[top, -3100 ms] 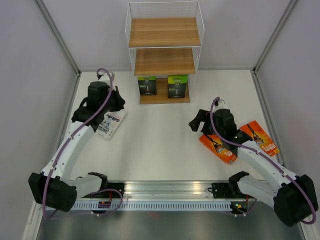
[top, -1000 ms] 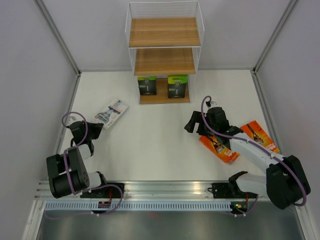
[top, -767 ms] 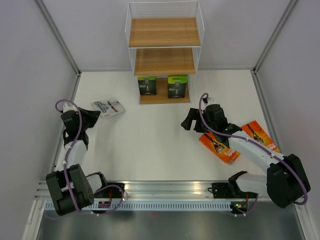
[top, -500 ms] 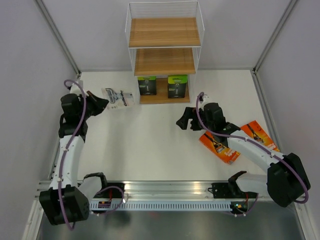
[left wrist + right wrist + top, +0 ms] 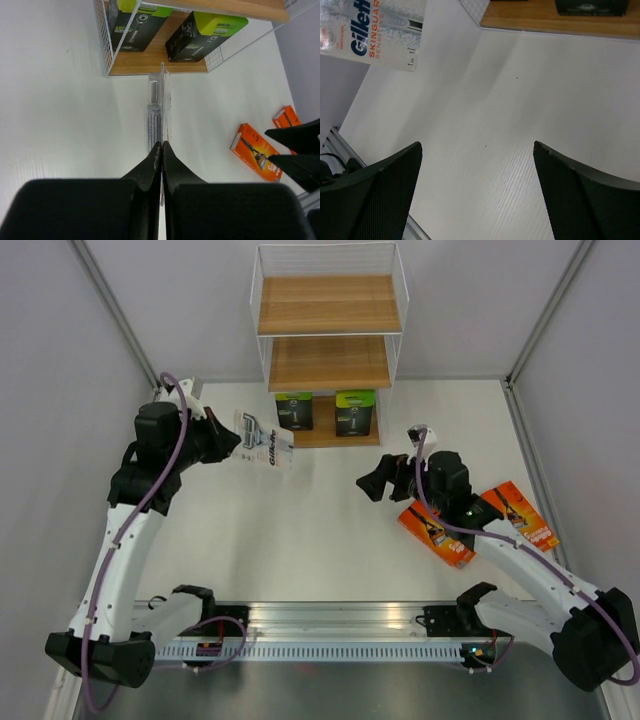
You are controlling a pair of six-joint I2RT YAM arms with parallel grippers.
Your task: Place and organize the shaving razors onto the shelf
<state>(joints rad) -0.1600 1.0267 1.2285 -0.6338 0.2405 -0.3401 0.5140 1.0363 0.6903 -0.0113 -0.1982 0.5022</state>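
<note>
- Shaving razors: the clear-and-light-blue blister pack (image 5: 263, 440) is pinched at its near end in the left gripper (image 5: 232, 444), whose jaws are closed flat on the card.
- What has just changed: a second ago this pack was out to the left, well short of the shelf (image 5: 330, 305). The left arm has since swung it up and inward. It now sits just beside the front-left corner of the shelf's bottom board (image 5: 325, 437), apparently lifted off the tabletop (image 5: 300, 540).
- The left wrist view shows the pack edge-on, its far end aimed at the middle of the bottom board.
- Two black packs (image 5: 294, 410) with lime-green tops stand on the bottom board, side by side.
- Two orange packs (image 5: 435, 533) lie on the tabletop at the right, where they were before.
- The right gripper (image 5: 375, 483) hangs with its jaws spread wide and nothing between them, near the closer orange pack but not over it. It has drifted only a little.
- For the task: two of five packs are shelved and a third is nearly delivered. The likely remaining work is steering the blister pack past the wire frame onto a tier, then the orange pair.
</note>
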